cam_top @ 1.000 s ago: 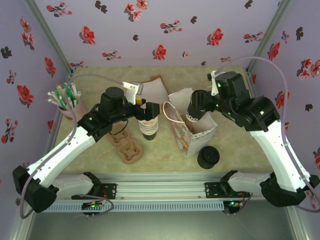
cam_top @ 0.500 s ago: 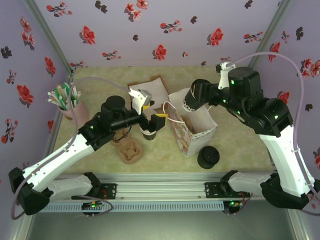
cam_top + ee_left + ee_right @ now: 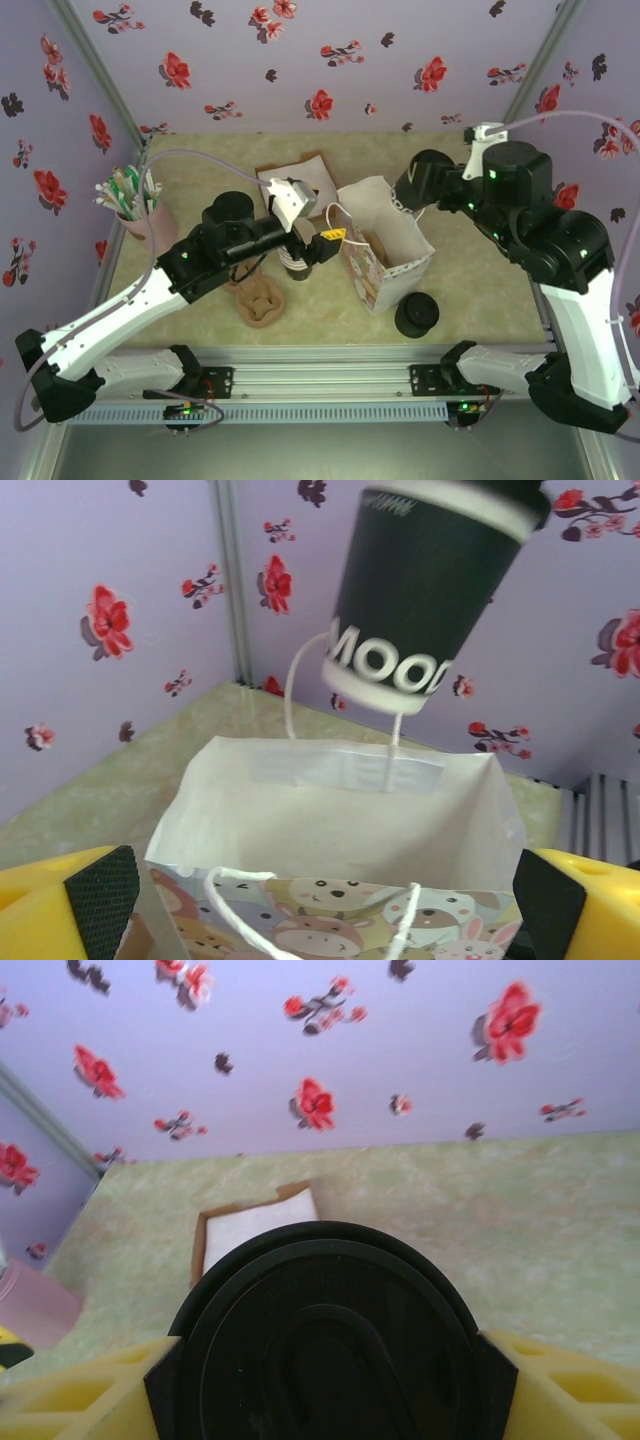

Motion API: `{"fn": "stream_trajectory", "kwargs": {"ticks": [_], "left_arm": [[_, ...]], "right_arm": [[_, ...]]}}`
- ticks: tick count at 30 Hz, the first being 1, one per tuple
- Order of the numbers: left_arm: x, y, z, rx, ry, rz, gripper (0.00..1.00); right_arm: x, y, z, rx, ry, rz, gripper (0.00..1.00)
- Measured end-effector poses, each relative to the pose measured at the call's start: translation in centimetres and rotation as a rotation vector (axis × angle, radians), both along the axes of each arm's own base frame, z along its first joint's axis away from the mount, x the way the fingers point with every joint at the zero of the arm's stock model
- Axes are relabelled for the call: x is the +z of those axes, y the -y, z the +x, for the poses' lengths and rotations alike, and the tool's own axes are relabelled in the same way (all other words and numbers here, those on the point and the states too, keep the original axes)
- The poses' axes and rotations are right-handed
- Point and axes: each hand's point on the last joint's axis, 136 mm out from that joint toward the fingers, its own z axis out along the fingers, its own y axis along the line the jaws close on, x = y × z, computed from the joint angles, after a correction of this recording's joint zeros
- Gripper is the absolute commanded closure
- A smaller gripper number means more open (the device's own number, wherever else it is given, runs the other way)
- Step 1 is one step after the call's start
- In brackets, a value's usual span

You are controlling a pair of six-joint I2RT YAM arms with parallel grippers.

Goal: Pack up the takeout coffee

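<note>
Up and back swings the coffee cup (image 3: 425, 590), now tilted above the bag's (image 3: 396, 268) far rim, clamped in the right gripper (image 3: 437, 190). Spread wide by the near rim, the left gripper (image 3: 328, 246) seemingly holds nothing. Lowered tilted, the cup could catch the rim and collapse the bag.

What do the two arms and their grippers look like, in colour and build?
The left arm and the right arm have white links and black joints; a pale cable loops above each. The left gripper and the right gripper have yellow fingers; the left ones carry black textured pads.
</note>
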Motion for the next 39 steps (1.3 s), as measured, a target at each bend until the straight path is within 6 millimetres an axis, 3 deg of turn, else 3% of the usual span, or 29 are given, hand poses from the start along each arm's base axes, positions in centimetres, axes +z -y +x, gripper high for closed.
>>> {"fn": "stream_trajectory", "kwargs": {"ticks": [6, 10, 13, 16, 23, 29, 35, 39], "left_arm": [[0.7, -1.3, 3.8, 0.142, -0.046, -0.002, 0.01], [2.3, -3.3, 8.0, 0.269, -0.114, -0.042, 0.01], [3.0, -4.6, 10.8, 0.341, -0.171, -0.079, 0.01], [2.2, -5.4, 12.5, 0.377, -0.228, -0.092, 0.01], [0.1, -5.1, 13.5, 0.366, -0.316, -0.09, 0.01], [-2.6, -6.0, 14.6, 0.382, -0.385, -0.1, 0.01], [-4.1, -6.1, 15.0, 0.378, -0.422, -0.105, 0.01], [-4.4, -6.0, 15.0, 0.368, -0.429, -0.11, 0.01]], "right_arm": [[0.8, 5.2, -0.2, -0.225, 0.056, -0.068, 0.27], [-1.1, 8.5, 0.8, -0.4, 0.021, -0.151, 0.27], [-4.4, 10.4, 1.9, -0.494, -0.059, -0.205, 0.27], [-9.0, 11.9, 3.2, -0.563, -0.164, -0.233, 0.27], [-19.1, 12.7, 5.9, -0.594, -0.335, -0.21, 0.28], [-25.9, 12.2, 8.4, -0.594, -0.412, -0.193, 0.28], [-30.4, 12.2, 9.8, -0.601, -0.464, -0.185, 0.27], [-32.2, 12.1, 9.9, -0.603, -0.487, -0.178, 0.26]]}}
